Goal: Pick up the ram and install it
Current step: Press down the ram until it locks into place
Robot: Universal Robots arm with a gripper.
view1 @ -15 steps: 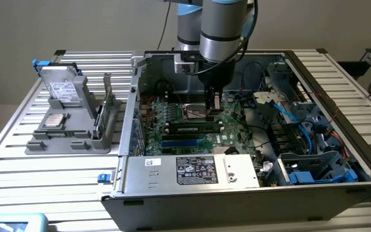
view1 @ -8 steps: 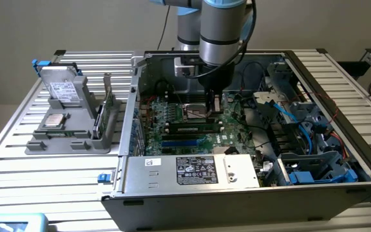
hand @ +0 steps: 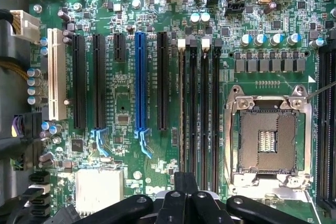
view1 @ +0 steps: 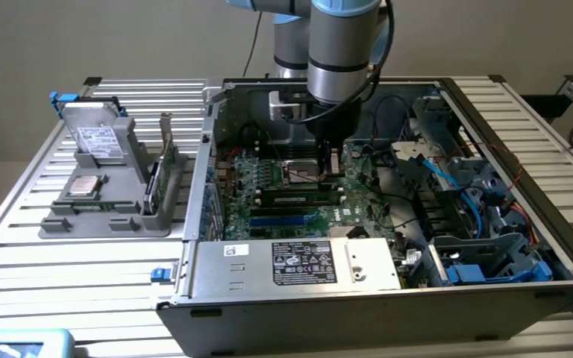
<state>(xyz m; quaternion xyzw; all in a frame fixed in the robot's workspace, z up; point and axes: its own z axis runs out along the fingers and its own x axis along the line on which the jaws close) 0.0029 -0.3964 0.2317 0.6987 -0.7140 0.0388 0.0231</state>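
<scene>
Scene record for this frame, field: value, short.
gripper: inside the case, low over the motherboard, beside the CPU socket
ram: stands upright in the slots, next to the gripper; contact unclear
CPU socket: open, no chip in it
holder: on the table, exterior view's left of the case

One blue slot (hand: pixel 139 82), one white slot (hand: pixel 56 81), more than four memory slots (hand: pixel 203 108), one CPU socket (hand: pixel 268 137).

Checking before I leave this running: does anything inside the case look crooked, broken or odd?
Nothing stands out. The motherboard sits flat in the case, its slots look straight, and the CPU socket is bare but intact. The gripper hangs above the board.
</scene>
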